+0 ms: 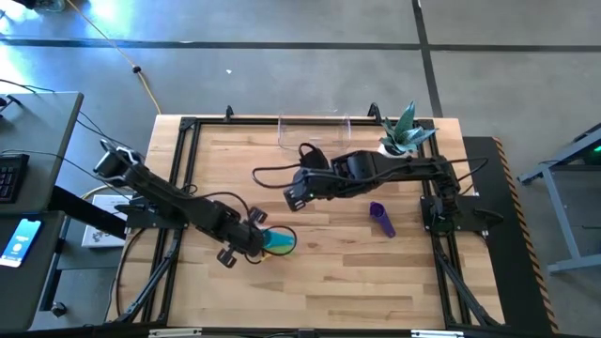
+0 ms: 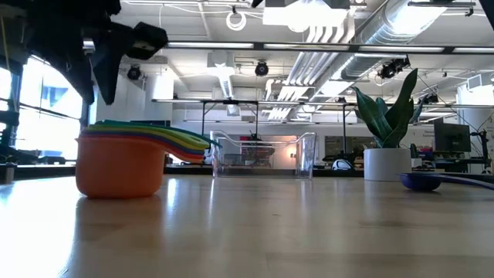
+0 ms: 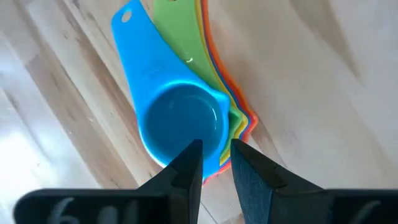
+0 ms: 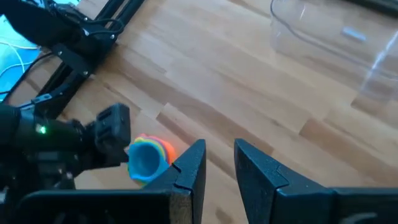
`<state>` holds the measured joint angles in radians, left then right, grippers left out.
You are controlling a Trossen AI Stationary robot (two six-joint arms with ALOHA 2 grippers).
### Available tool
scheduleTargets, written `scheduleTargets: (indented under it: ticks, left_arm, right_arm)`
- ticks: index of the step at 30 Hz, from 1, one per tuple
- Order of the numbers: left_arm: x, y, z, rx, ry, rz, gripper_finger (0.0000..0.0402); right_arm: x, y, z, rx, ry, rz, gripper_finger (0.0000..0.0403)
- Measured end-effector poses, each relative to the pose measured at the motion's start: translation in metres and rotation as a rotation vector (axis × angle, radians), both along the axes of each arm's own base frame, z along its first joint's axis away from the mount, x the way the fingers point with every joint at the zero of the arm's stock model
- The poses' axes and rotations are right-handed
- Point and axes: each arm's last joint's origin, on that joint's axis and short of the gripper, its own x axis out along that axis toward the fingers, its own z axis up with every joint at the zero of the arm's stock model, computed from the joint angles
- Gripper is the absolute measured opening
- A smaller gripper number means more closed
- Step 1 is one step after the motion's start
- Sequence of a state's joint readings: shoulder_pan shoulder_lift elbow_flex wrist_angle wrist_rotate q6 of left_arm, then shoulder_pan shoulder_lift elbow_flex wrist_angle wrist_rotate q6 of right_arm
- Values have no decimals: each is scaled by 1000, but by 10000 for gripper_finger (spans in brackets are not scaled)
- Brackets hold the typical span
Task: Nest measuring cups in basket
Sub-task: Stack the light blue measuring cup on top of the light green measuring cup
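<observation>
A nested stack of measuring cups (image 1: 281,241) stands on the table near its front, an orange cup (image 2: 120,166) at the bottom and a blue cup (image 3: 180,121) on top, handles fanned to one side. My left gripper (image 3: 216,163) hovers just above the stack's rim, pointing steeply down, open by a narrow gap, clear of the cups in the low view. A purple cup (image 1: 382,218) lies alone on the table's right half. My right gripper (image 1: 293,195) hangs high over the table's middle, open by a narrow gap with nothing between its fingers. The clear basket (image 1: 282,131) stands at the far edge.
A white pot with a green plant (image 1: 404,139) stands at the far right corner, beside the basket (image 2: 309,154). Bare wood lies between the stack and the basket. Black frame rails run along the table's left and right edges.
</observation>
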<state>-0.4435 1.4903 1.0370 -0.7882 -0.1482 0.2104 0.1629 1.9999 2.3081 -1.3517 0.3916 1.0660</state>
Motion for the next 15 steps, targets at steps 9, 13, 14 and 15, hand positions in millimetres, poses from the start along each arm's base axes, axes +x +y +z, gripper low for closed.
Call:
scheduleTargets:
  ticks: [9, 13, 14, 15]
  left_arm:
    - [-32, 8, 36, -101, -44, 128, 74]
    - [-51, 10, 55, -174, -91, 181, 74]
    - [-55, 10, 59, -191, -100, 194, 74]
    - [-59, 11, 63, -211, -113, 206, 74]
  right_arm:
    - [23, 30, -37, 82, 57, -26, 76]
    - [39, 41, -65, 101, 114, 4, 76]
    - [43, 42, -71, 101, 126, 5, 76]
    - [46, 43, -77, 103, 135, 6, 76]
